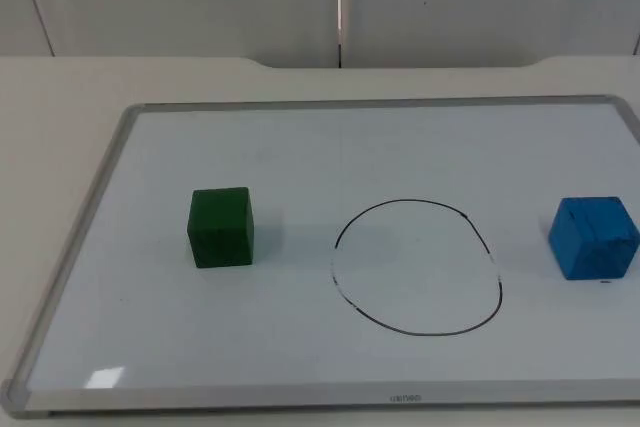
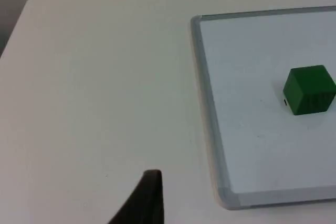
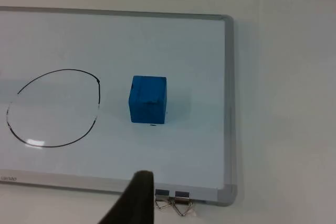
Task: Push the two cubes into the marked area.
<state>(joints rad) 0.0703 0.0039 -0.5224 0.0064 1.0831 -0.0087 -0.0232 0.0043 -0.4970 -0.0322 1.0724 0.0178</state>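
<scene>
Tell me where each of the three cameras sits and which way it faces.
Top view: fixed above, looking down and forward at whiteboard, green cube, drawn circle, blue cube.
Left wrist view: on the left arm, off the board; one fingertip; shares the green cube.
Right wrist view: on the right arm; one fingertip; shares blue cube, circle.

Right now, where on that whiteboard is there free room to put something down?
Free: the strip behind both cubes up to the whiteboard frame, the stretch between green cube and circle, and inside the circle. Tightest: beside the blue cube, near the right edge.
</scene>
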